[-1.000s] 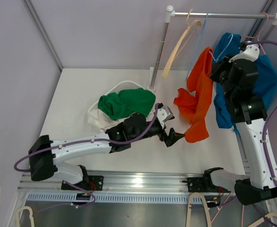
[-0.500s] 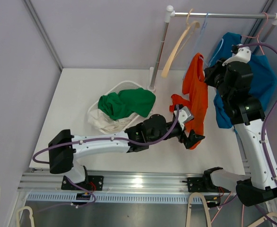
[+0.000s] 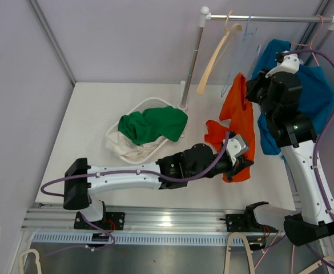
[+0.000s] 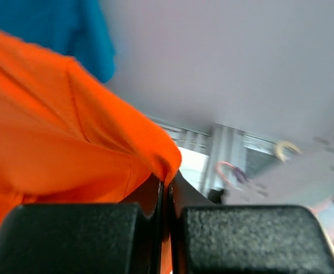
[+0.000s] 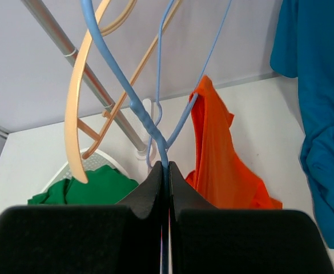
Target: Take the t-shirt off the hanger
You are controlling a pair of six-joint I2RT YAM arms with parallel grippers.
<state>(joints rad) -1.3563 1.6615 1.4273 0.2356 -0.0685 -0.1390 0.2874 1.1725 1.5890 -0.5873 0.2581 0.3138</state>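
Observation:
An orange t-shirt (image 3: 241, 120) hangs by one shoulder from a thin light-blue hanger (image 3: 248, 34) below the rail, and its lower part hangs above the white table. My right gripper (image 3: 251, 85) is up beside the shirt's top. In the right wrist view it (image 5: 167, 166) is shut on the blue hanger (image 5: 133, 103), with the orange t-shirt (image 5: 218, 160) draped off the hanger's right arm. My left gripper (image 3: 248, 161) reaches across to the shirt's lower edge. In the left wrist view it (image 4: 168, 185) is shut on a fold of the orange t-shirt (image 4: 52, 125).
A metal rail (image 3: 258, 18) on a post (image 3: 192, 63) carries a beige hanger (image 3: 215, 57). A blue t-shirt (image 3: 318, 94) hangs behind my right arm. A white basket (image 3: 141, 105) holding a green cloth (image 3: 152, 123) sits left of the post.
My left arm has stretched right to the orange shirt's lower edge and its jaws have closed on the cloth. The right gripper has shifted the hanger slightly left, so the shirt hangs straighter.

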